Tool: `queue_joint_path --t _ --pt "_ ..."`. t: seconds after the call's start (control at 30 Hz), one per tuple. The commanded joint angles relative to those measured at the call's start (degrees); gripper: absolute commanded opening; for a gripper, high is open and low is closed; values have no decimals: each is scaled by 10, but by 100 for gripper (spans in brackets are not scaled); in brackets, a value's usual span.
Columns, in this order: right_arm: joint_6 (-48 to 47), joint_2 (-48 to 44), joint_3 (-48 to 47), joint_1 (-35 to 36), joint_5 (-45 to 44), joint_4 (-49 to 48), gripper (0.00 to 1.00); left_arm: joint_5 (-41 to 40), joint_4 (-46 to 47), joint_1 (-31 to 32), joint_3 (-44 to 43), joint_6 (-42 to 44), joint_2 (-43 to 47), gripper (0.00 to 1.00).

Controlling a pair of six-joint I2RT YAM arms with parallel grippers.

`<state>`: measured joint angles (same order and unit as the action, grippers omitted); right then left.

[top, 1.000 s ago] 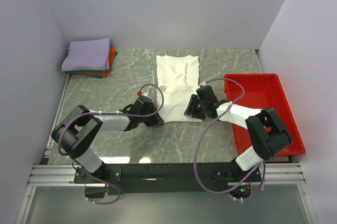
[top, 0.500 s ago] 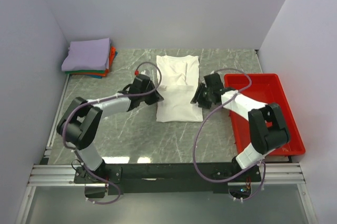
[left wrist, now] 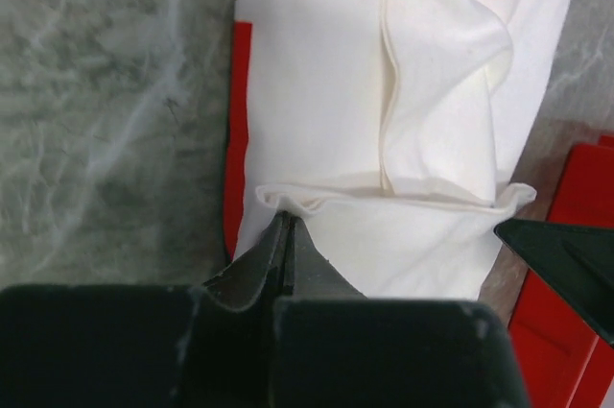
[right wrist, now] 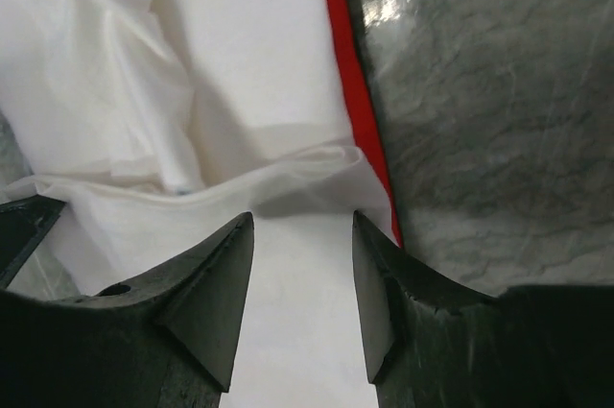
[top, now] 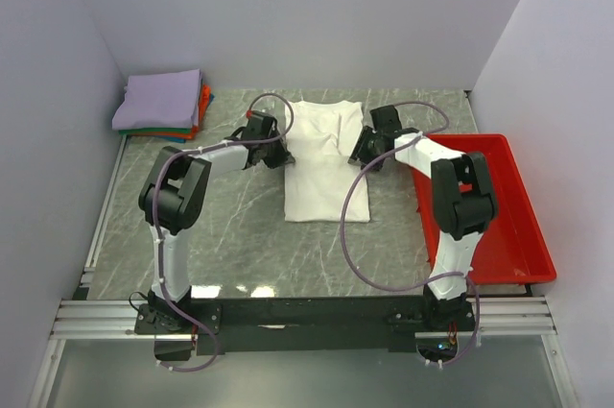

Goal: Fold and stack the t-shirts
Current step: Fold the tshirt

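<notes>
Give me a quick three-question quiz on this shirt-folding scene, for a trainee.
1. True or false: the right gripper is open.
2. Which colour tops the stack at far left? A lavender, B blue, C green.
3. Which gripper pinches the white tee at its fold?
Key: 1 true; 2 A; 3 neither gripper.

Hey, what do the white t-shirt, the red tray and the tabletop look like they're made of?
White t-shirt: soft matte cloth, likely cotton; it creases and folds limply.
Red tray: probably rigid plastic; smooth, slightly glossy, moulded rim.
Tabletop: grey-green marble pattern, white veins, some sheen; stone or printed laminate, cannot tell.
</notes>
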<state>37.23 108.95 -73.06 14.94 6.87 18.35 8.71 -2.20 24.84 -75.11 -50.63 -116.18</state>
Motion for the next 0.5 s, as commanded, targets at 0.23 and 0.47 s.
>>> queue_joint_path --t 0.23,0.47 --pt "-31 55 -67 -24 -8 22 51 17 -27 -24 -68 17 -55 1" --pt "-35 65 -63 -23 -14 23 50 18 -30 -27 -72 18 -66 6"
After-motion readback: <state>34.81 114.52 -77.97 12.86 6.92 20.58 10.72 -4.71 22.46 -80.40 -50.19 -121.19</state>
